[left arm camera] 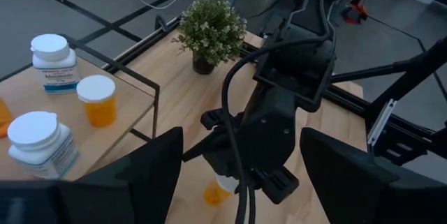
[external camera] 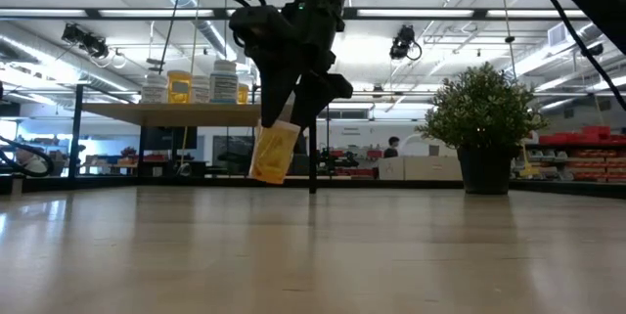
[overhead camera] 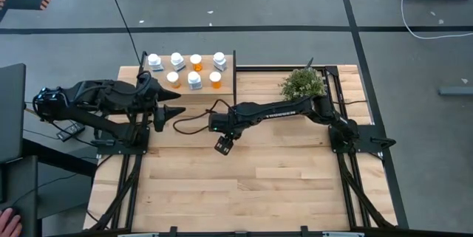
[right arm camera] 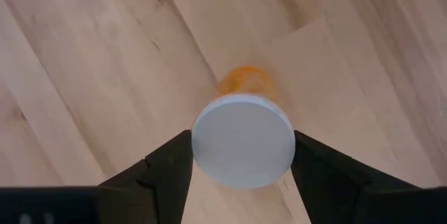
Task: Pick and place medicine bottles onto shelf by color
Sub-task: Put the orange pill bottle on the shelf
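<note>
My right gripper point(overhead camera: 224, 145) is shut on a translucent orange medicine bottle with a white cap point(right arm camera: 242, 140) over the middle of the table. The low view shows the bottle point(external camera: 274, 153) a little above the tabletop. My left gripper point(overhead camera: 174, 105) is open and empty, level, just in front of the shelf's near edge, its fingers point(left arm camera: 154, 175) pointing at the right arm. The light-wood shelf point(overhead camera: 203, 94) stands at the table's far left. Several orange and white bottles point(overhead camera: 194, 80) stand upright on their bases on it. My right gripper pinches the bottle's cap end point(right arm camera: 199, 144) between its two fingers, one on each side. The fingers come from above, slanting down. The bottle hangs tilted below the fingers, its orange body point(external camera: 271, 157) lowest, clear of the table.
A small potted plant point(overhead camera: 303, 83) stands at the table's far right. A black upright divider point(overhead camera: 235, 78) bounds the shelf's right side. A black cable point(overhead camera: 194, 122) trails between the two arms. Bare plank tabletop point(overhead camera: 244, 193) lies toward the near edge.
</note>
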Controlling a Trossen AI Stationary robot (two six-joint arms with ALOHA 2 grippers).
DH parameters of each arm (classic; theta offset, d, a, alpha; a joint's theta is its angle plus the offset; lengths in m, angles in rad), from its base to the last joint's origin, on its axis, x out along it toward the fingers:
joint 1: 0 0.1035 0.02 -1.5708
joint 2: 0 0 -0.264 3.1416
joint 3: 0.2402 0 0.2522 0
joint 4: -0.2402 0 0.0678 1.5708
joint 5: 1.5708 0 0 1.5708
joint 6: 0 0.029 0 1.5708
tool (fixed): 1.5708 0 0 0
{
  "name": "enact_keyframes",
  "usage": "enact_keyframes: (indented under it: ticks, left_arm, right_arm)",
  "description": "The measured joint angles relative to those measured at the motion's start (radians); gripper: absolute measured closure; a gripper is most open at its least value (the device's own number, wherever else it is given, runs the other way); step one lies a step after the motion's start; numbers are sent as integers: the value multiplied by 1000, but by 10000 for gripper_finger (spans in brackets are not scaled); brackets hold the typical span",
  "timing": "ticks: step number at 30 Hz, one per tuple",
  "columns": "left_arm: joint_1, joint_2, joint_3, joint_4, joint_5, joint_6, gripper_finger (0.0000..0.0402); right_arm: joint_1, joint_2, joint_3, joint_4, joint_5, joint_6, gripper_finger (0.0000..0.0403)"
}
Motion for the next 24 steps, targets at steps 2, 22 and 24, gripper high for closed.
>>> enact_keyframes:
  ticks: [2,22,24]
  left_arm:
    - [0,0,0,-4,0,0,109]
    - [0,0,0,-15,-42,18,109]
    - [0,0,0,-15,-41,18,109]
  right_arm:
    - [0,0,0,0,3,-1,173]
    - [2,0,-1,-39,-4,-47,173]
    - [2,0,-1,-39,-4,-51,173]
